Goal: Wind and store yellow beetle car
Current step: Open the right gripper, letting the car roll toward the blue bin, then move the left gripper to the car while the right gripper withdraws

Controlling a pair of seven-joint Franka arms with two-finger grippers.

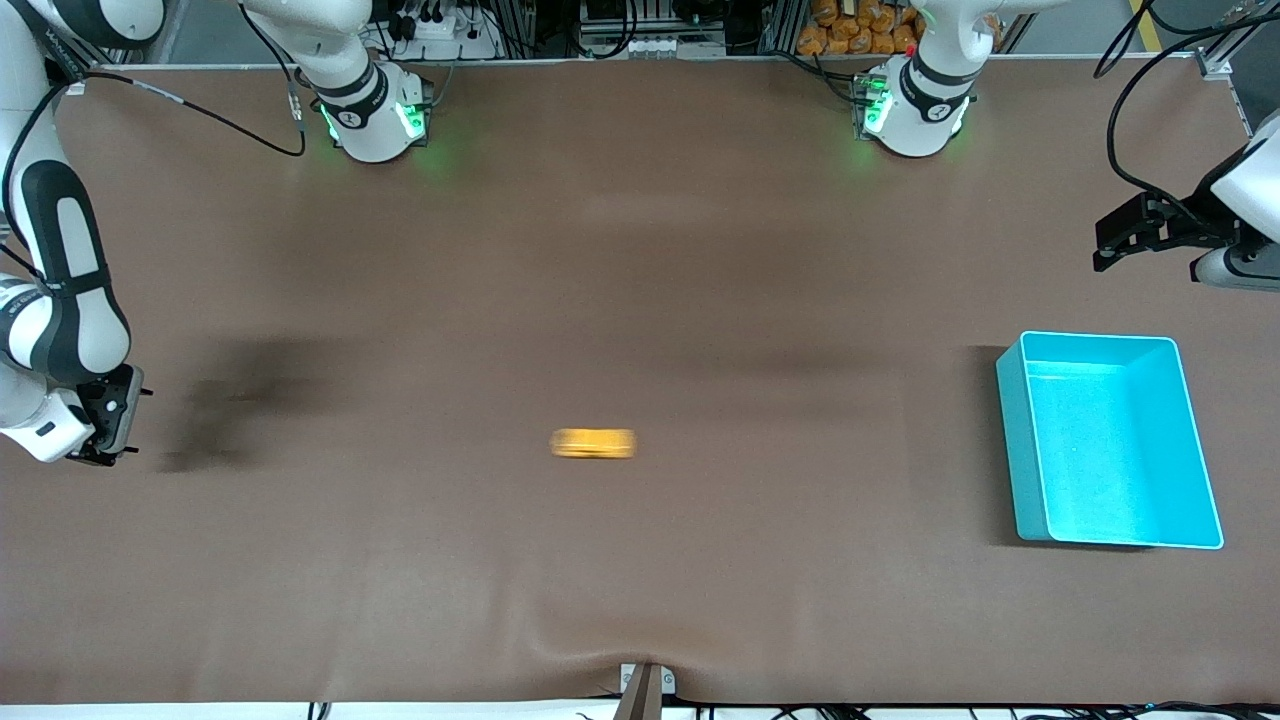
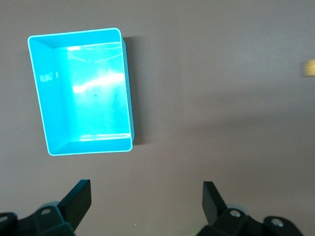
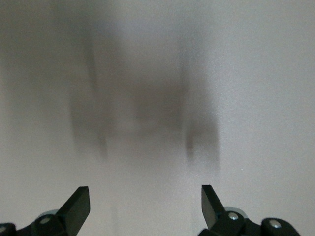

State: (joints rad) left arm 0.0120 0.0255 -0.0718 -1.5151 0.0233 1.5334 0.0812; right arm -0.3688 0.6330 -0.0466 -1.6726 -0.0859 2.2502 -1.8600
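Observation:
The yellow beetle car (image 1: 593, 443) sits on the brown table near its middle and shows as a blurred yellow streak. Its edge also shows in the left wrist view (image 2: 309, 68). The turquoise bin (image 1: 1095, 338) stands empty toward the left arm's end of the table, and it also shows in the left wrist view (image 2: 74, 33). My left gripper (image 1: 1112, 250) (image 2: 146, 189) is open and empty, up in the air by the bin. My right gripper (image 1: 100, 425) is open and empty over bare table at the right arm's end (image 3: 145, 194), apart from the car.
The brown table mat (image 1: 640, 250) has a raised wrinkle at the edge nearest the front camera (image 1: 640, 650). Both arm bases (image 1: 375, 115) (image 1: 915, 105) stand along the table's edge farthest from that camera.

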